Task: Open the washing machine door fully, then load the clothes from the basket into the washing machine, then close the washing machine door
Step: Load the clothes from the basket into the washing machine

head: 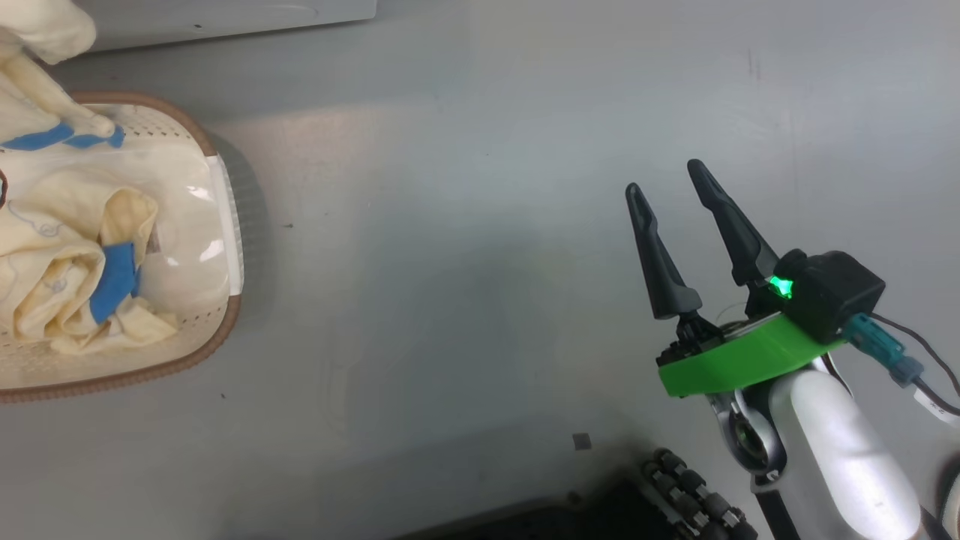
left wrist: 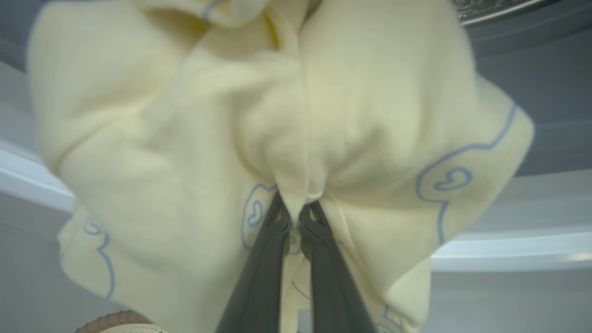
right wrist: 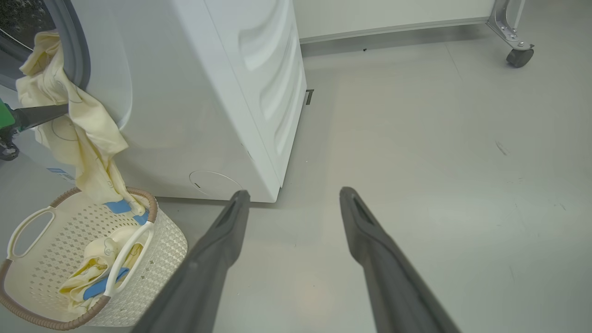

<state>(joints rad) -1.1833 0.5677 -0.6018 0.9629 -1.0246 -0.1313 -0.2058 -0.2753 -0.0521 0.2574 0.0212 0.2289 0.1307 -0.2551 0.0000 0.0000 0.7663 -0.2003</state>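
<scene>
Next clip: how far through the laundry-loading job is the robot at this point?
Done: the drum mouth of the washing machine stands exposed, so the door looks opened. In hand: the left gripper is shut on a cream garment raised at the drum mouth, its tail trailing onto the rim of the basket. Left: a second garment lies in the basket, then closing the door. The right gripper is open over the floor.

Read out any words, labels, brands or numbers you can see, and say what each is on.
Nothing is legible.
Blue label low on the washing machine: too small to read.
White tag on the cable near the right hand: blurred.
Blue print on the clothes: hearts and outlines, no letters.
</scene>
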